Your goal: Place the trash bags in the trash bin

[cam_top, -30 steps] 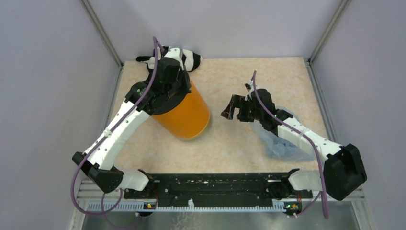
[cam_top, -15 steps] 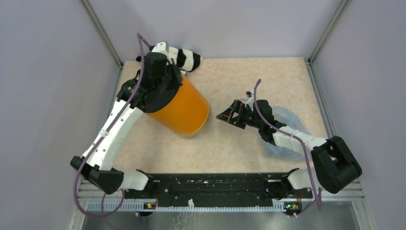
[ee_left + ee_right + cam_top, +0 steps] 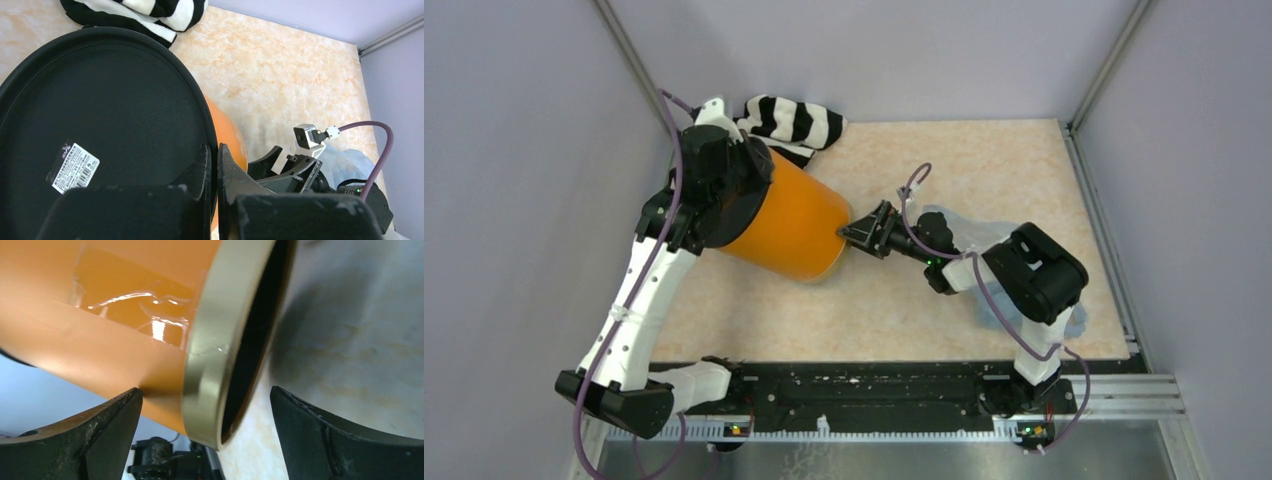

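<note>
The orange trash bin is tilted, its black mouth facing up and left. My left gripper is shut on its rim; in the left wrist view the fingers pinch the black rim, one inside the black interior and one outside. My right gripper is open and empty at the bin's base; in the right wrist view it straddles the bin's pale bottom ring. The light-blue trash bag lies on the table under my right arm and shows in the left wrist view.
A black-and-white striped cloth lies at the back by the wall, behind the bin, and shows in the left wrist view. The enclosure walls and metal posts close in left, right and back. The black rail runs along the front.
My left arm has swung the bin's mouth to the left and tilted it further, uncovering the striped cloth. My right gripper has moved left and down to the bin's base, still open.
</note>
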Tool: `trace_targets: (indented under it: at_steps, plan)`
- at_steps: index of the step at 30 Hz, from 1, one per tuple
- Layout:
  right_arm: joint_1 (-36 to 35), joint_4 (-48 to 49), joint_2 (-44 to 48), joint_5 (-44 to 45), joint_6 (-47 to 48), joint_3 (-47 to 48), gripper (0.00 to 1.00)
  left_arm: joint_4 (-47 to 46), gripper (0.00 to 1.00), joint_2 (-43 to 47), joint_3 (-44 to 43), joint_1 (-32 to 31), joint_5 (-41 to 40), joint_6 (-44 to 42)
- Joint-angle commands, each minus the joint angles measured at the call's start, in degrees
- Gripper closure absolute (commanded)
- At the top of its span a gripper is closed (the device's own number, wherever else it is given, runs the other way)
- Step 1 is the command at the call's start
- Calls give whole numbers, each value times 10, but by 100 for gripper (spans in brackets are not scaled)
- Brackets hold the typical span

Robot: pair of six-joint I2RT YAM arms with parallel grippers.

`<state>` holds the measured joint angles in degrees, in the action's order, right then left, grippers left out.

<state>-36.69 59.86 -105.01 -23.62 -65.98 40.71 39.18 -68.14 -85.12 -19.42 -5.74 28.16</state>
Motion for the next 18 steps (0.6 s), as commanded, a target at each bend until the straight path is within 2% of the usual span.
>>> trace_targets:
  at_steps: [1,4,10,15,18]
  plan:
    - [-12,177,-36,-11,-59,52,2,44,100,-5,34,22,3,-24]
    - [-13,197,-29,-11,-65,64,5,39,100,-2,48,42,20,-24]
    - [-14,236,-8,-17,-105,81,17,2,100,-7,78,71,55,-19]
    - [-13,250,-5,-31,-140,107,36,-17,100,-18,84,78,80,-15]
    - [-13,236,7,-35,-148,117,43,-30,100,-22,89,81,91,-8]
